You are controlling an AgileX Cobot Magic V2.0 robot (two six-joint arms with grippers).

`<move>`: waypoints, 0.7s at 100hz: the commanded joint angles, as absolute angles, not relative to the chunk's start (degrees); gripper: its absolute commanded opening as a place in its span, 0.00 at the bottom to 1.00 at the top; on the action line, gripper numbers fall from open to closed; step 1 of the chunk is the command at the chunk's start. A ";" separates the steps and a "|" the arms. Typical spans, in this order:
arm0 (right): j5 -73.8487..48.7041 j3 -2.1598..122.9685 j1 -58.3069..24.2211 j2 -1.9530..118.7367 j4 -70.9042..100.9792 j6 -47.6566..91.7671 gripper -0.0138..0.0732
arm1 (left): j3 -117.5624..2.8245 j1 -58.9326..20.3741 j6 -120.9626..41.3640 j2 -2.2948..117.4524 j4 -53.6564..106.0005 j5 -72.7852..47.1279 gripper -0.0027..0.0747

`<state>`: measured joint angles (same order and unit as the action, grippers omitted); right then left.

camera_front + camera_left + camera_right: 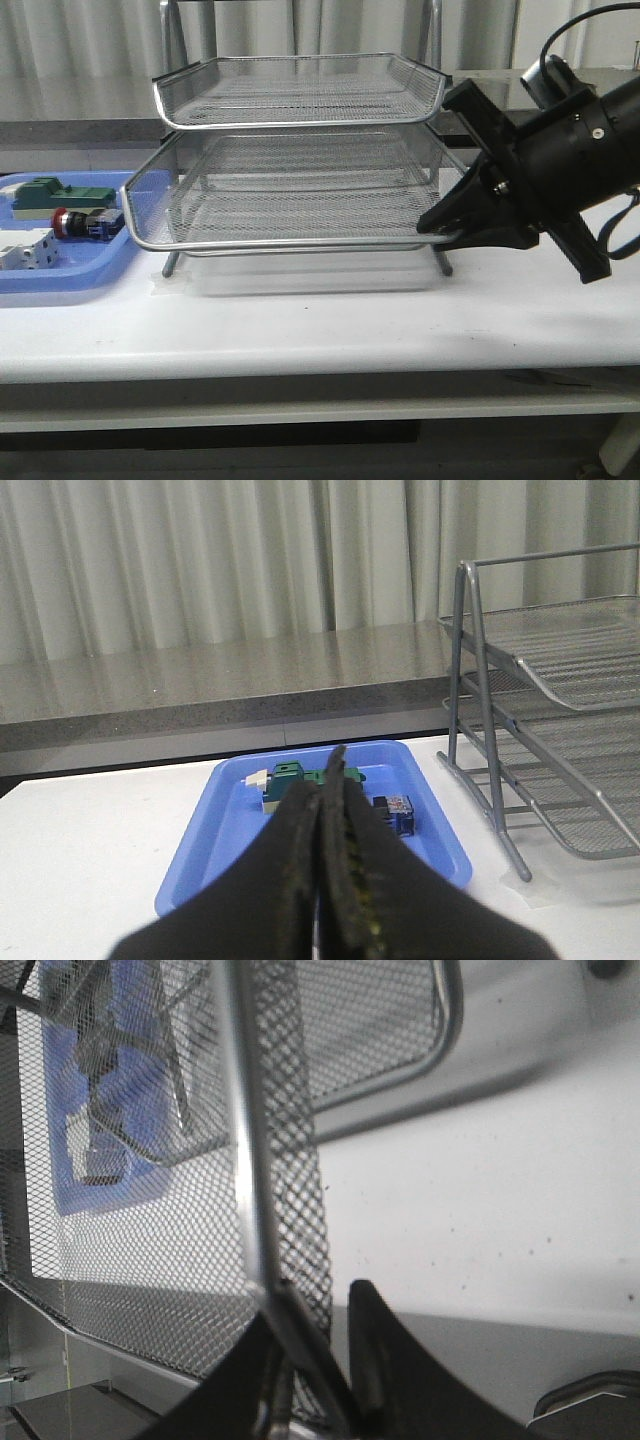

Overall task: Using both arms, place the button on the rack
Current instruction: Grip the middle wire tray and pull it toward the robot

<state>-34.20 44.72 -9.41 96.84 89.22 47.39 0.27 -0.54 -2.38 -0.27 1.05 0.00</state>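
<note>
Rack [300, 160] stands mid-counter [330, 320], its middle tray slid toward the near side. We have our right hand [445, 228] pinched on that tray's right front corner, the wire rim and mesh wall between its fingers [375, 1360]. Our left hand [328, 810] is fully closed and holds nothing. Button [82, 223] lies in the blue tray [60, 275] left of the rack, beside a green block [55, 192].

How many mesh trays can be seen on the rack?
2 clearly: the upper tray and the pulled-out tray below it, whose rim the right gripper holds. A third, lowest tier may be hidden behind it.
</note>
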 commanded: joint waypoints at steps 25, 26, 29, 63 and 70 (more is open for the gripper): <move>-33.95 38.24 -9.55 88.97 84.30 50.28 0.10 | 2.19 -0.97 -1.77 -2.01 1.11 4.45 0.01; -33.95 38.18 -9.55 88.86 84.30 50.28 0.10 | 2.19 -0.97 -1.77 -2.01 1.11 4.45 0.01; -33.95 38.10 -9.55 88.36 84.30 50.28 0.10 | 2.19 -0.97 -1.77 -2.01 1.11 4.45 0.01; -33.61 38.02 -9.55 86.62 84.30 50.56 0.19 | 2.19 -0.97 -1.77 -2.01 1.11 4.45 0.01; -33.67 38.02 -9.55 86.62 84.30 50.62 0.28 | 2.19 -0.97 -1.77 -2.01 1.11 4.45 0.01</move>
<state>-33.84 37.51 -9.61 88.59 86.32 48.72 0.27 -0.54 -2.38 -0.27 1.05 0.00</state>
